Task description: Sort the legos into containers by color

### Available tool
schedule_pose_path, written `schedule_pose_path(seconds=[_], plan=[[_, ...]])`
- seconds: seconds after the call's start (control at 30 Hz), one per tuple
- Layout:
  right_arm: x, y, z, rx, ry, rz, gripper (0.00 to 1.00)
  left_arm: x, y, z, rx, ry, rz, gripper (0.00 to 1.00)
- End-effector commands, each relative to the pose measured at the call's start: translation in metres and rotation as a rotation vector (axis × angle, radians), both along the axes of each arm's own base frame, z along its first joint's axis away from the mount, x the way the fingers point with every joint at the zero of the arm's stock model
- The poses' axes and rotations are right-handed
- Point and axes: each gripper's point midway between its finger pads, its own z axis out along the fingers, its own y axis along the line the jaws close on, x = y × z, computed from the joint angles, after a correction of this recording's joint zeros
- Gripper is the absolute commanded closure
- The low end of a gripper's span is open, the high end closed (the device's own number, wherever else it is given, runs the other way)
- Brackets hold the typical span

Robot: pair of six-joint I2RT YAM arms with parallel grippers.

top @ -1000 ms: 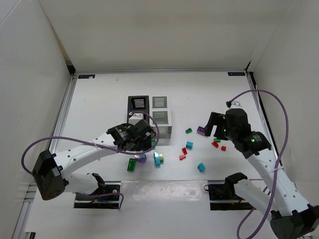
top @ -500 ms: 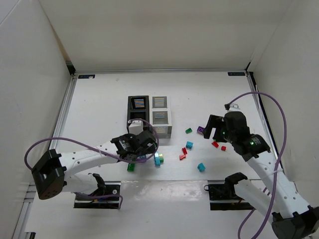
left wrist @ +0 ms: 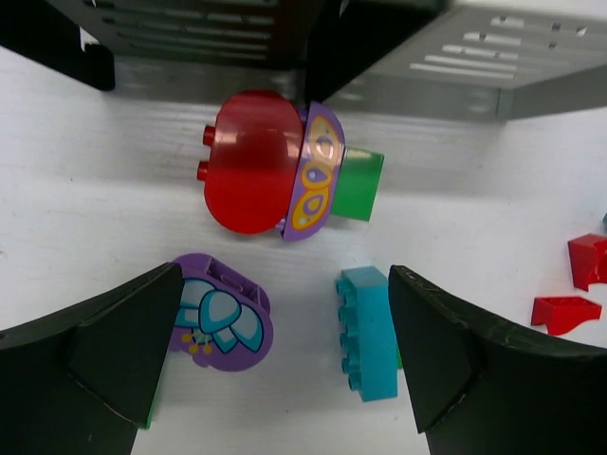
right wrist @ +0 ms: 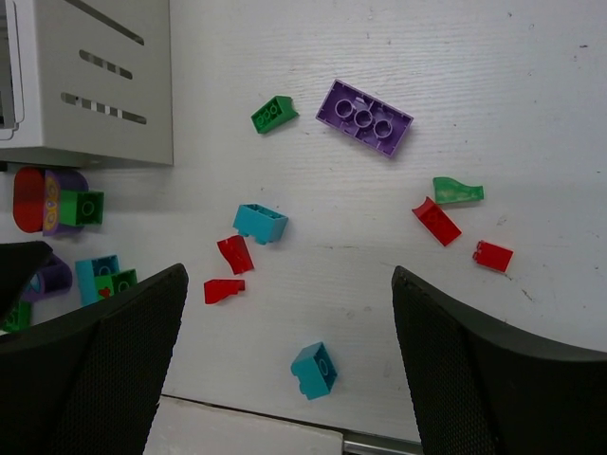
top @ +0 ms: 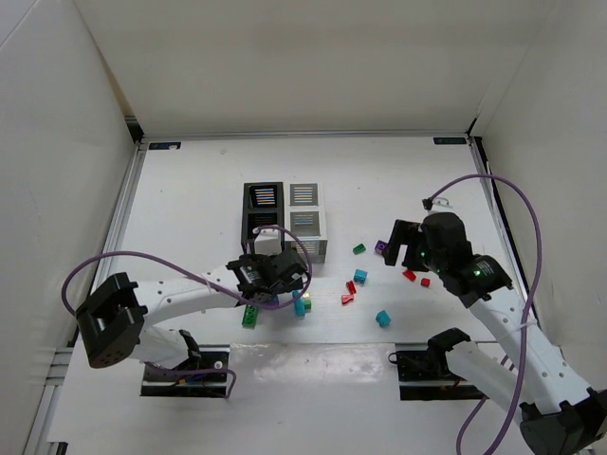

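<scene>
The legos (top: 360,276) lie loose on the table (top: 190,190), in front of the containers (top: 288,194) and to their right. The left gripper (left wrist: 285,327) is wide open and holds nothing. A purple round piece (left wrist: 220,318) and a teal brick (left wrist: 365,332) lie between its fingers (left wrist: 104,360). A red round piece (left wrist: 248,161) lies just past them, near the containers. The right gripper (right wrist: 285,313) is wide open too, with nothing in it, above more legos. Open table lies behind and left of the containers. White walls (top: 57,142) stand around the table.

Left arm (top: 180,296) and right arm (top: 517,327): white links, black joints (black jaws too); purple cables (top: 539,239) on each.
</scene>
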Motion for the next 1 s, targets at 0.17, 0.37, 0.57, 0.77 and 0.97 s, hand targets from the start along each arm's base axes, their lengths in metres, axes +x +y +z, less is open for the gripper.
schedule_pose_path(seconds=[0.17, 0.37, 0.57, 0.77, 0.97], plan=[[0.007, 0.004, 0.003, -0.008, -0.038, 0.018, 0.1, 0.021, -0.002, 0.002, -0.002, -0.129, -0.004, 0.0], [0.006, 0.006, 0.0, -0.009, -0.033, 0.028, 0.1, 0.027, 0.005, -0.015, 0.045, -0.11, -0.006, 0.0], [0.009, 0.007, 0.002, -0.012, -0.046, 0.038, 0.1, 0.036, 0.006, -0.024, 0.03, -0.095, 0.013, 0.0], [0.01, 0.009, -0.002, -0.019, -0.042, 0.053, 0.1, 0.04, -0.002, -0.024, 0.013, -0.111, -0.032, 0.0], [0.012, 0.009, 0.0, -0.027, -0.047, 0.048, 0.1, 0.038, -0.003, -0.033, 0.034, -0.074, -0.038, 0.0]])
